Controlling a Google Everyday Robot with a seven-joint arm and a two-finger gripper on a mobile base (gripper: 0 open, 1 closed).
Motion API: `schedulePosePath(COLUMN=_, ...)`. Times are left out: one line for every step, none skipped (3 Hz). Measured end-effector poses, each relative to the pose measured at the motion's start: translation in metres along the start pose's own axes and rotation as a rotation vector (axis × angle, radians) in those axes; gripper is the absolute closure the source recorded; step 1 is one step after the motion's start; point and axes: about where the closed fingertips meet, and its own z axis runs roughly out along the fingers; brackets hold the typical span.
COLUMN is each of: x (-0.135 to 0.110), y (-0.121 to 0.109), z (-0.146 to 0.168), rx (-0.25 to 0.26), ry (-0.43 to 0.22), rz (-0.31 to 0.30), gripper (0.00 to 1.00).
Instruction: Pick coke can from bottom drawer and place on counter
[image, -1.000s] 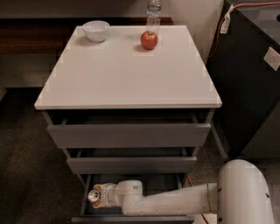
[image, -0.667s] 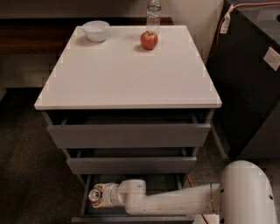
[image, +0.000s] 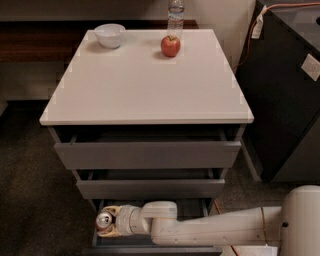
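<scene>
Pincer (image: 106, 221) sits low left in the frame, down inside the bottom drawer (image: 150, 246), clamped either side of the coke can (image: 104, 218), silver top facing outward. So I reckon the grab is made and the lift-out is the step in hand. The next move needs a pull outward, clear of the drawer fronts above, then a long rise to the counter (image: 145, 85), landing well apart from the apple (image: 170, 46) and bowl (image: 110, 35).
</scene>
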Motion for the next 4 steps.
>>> schedulePosePath(x=-0.039, y=0.000, z=-0.022, rx=-0.013, ry=-0.008, rz=-0.004, gripper=1.00)
schedulePosePath(x=-0.072, y=-0.005, z=-0.045, rx=-0.012, ry=0.030, rz=-0.024, gripper=1.00)
schedulePosePath(x=-0.098, y=-0.011, z=-0.071, rx=0.006, ry=0.072, rz=-0.050, gripper=1.00)
schedulePosePath(x=-0.149, y=-0.032, z=-0.128, rx=0.069, ry=0.124, rz=-0.111, gripper=1.00)
